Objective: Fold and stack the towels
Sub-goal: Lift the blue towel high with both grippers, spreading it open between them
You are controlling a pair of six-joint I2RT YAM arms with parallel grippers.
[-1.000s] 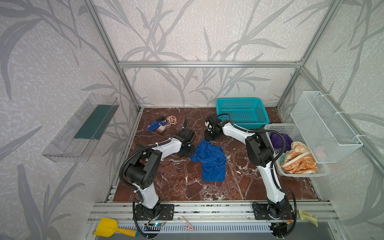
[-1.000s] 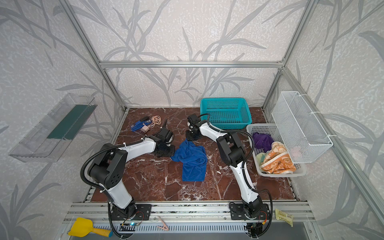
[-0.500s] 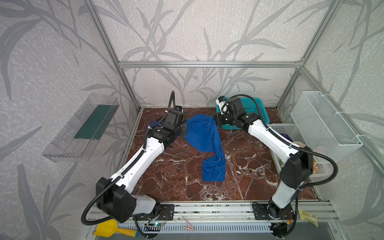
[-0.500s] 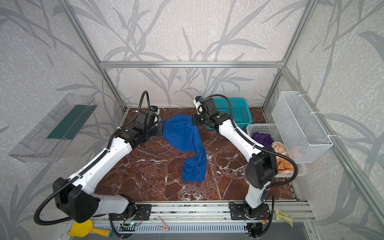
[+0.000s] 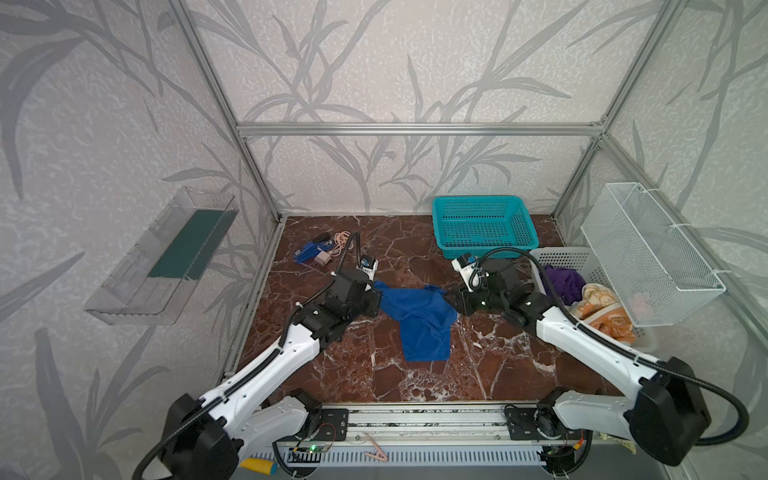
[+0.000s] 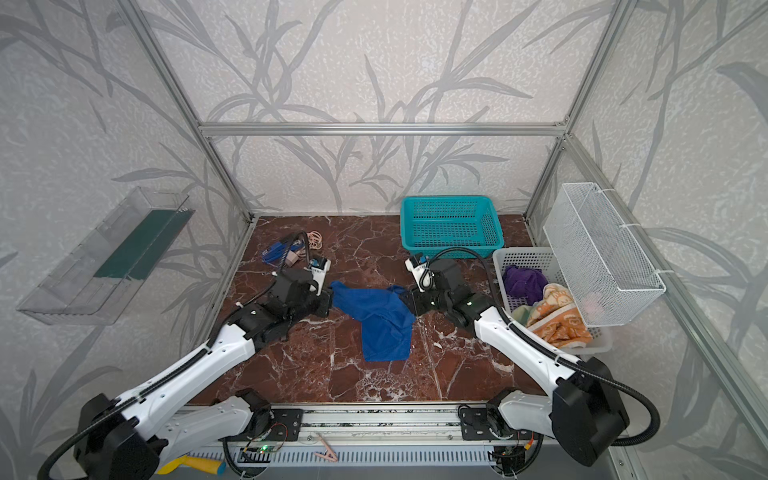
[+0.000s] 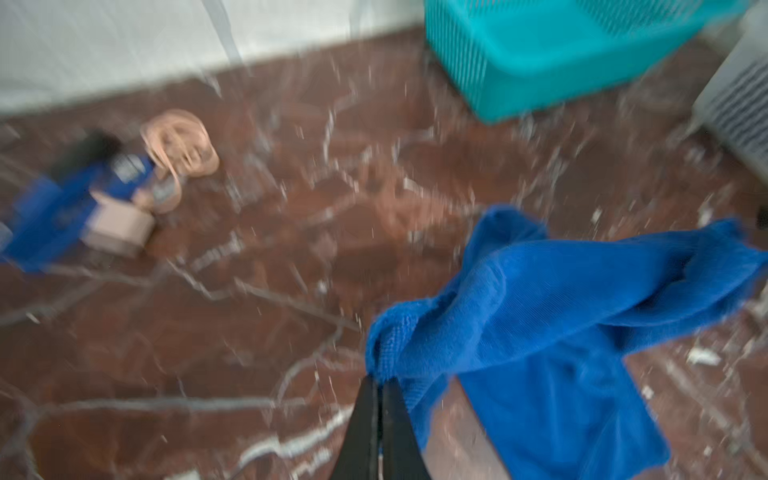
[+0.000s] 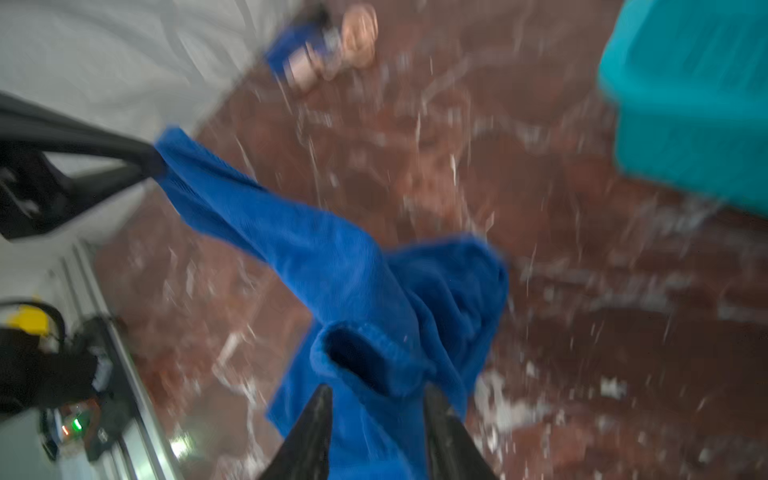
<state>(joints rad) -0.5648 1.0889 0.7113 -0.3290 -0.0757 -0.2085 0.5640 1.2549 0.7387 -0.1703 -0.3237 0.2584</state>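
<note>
A plain royal blue terry towel (image 5: 419, 324) (image 6: 382, 324) lies rumpled in the middle of the red-brown marble-patterned desk (image 5: 374, 374), stretched between the two arms. The left pincer (image 5: 376, 297) (image 7: 380, 382) is clamped tight on one corner of it. The left wrist view shows the black fingertips (image 7: 365, 399) pressed together with the blue cloth (image 7: 561, 311) bunched between them. From that corner the towel runs across towards the right pincer (image 5: 455, 301) (image 8: 376, 399), and a longer flap lies on the desk towards the front rail.

The right pincer's jaws stand apart and grip nothing. In the right wrist view a rolled hem of the towel (image 8: 332, 270) sits loose just ahead of the tips, though the blur hides whether it touches them.

At the right edge of the desk, a white slotted plastic basket (image 5: 561, 255) (image 6: 523, 253) holds a crumpled plain purple towel (image 5: 563, 280) (image 6: 523, 282). Beside that, nearer the front, is an orange towel with pale prints (image 5: 602, 316) (image 6: 557, 320). A teal plastic basket (image 5: 482, 224) stands at the back.
</note>
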